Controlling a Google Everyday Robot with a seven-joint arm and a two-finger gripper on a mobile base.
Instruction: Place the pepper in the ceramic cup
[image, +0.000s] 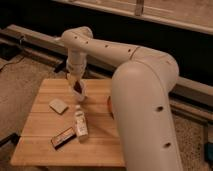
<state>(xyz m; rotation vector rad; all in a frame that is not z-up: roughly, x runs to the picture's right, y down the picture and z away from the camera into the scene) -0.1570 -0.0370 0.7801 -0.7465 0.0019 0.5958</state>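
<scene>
My gripper (75, 81) hangs at the back middle of the wooden table (45, 145), pointing down. It is shut on the pepper (77, 89), a small dark red shape hanging from its tip. The ceramic cup (81, 95) is small and white and stands directly under the gripper. The pepper's lower end is at the cup's rim. The gripper and pepper hide part of the cup's mouth.
A white bottle (80, 123) lies on the table in front of the cup. A flat dark bar (63, 137) lies near the front left. A pale square pad (58, 105) lies to the left. An orange bowl (108, 106) is mostly hidden behind my arm.
</scene>
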